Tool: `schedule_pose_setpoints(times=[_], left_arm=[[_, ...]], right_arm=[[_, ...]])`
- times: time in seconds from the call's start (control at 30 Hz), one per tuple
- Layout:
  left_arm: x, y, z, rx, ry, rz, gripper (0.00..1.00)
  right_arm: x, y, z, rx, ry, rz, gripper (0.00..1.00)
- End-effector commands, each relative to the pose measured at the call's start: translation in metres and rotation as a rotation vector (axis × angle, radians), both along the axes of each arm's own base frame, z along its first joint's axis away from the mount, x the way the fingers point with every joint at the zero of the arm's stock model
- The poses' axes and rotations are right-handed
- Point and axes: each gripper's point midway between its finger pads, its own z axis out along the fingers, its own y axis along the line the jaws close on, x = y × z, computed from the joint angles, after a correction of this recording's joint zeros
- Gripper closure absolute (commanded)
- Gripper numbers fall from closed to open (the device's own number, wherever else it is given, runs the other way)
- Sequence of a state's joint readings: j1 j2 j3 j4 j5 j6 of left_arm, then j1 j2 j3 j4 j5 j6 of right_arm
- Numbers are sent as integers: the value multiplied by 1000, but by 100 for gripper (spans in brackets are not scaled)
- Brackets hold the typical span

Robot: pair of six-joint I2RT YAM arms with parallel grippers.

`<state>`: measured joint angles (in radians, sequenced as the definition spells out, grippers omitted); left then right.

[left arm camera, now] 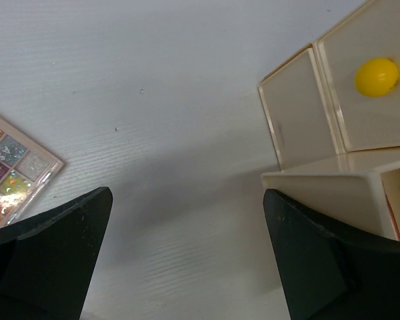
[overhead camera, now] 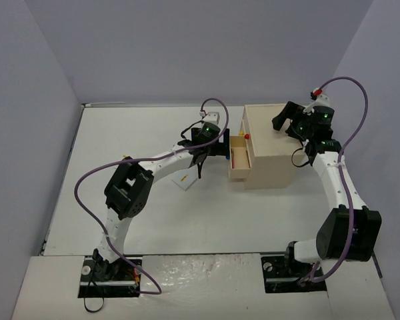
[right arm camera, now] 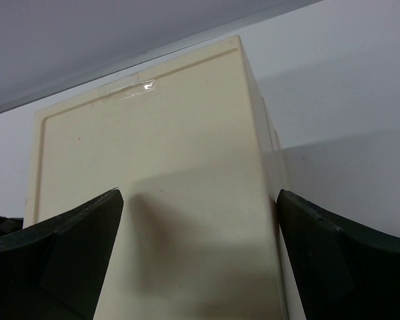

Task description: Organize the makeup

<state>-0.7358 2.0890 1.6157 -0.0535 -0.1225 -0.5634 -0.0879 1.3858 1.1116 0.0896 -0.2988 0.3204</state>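
Note:
A colourful eyeshadow palette (left arm camera: 13,177) lies flat on the white table, left of my left gripper (left arm camera: 187,260); from above it is hidden under the left arm. That gripper (overhead camera: 207,148) hangs open over bare table, just left of the pulled-out drawer (overhead camera: 240,160), nothing between its fingers. A thin red pencil (overhead camera: 235,159) lies inside the drawer. My right gripper (overhead camera: 288,123) is open above the beige drawer box's top (right arm camera: 153,200), holding nothing. Other makeup is out of view.
The beige drawer box (overhead camera: 270,150) stands at the centre right of the table. A yellow knob (left arm camera: 377,75) marks a closed drawer front; a blue knob (overhead camera: 247,136) sits on the open drawer. Grey walls enclose the table on three sides.

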Motion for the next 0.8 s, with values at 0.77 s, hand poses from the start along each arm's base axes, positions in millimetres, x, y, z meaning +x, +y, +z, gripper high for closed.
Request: schedule_pose_setpoints(times=[0.77], left_arm=[[-24, -133, 105, -462, -123, -144, 3]], right_arm=[[1, 56, -10, 76, 33, 47, 4]])
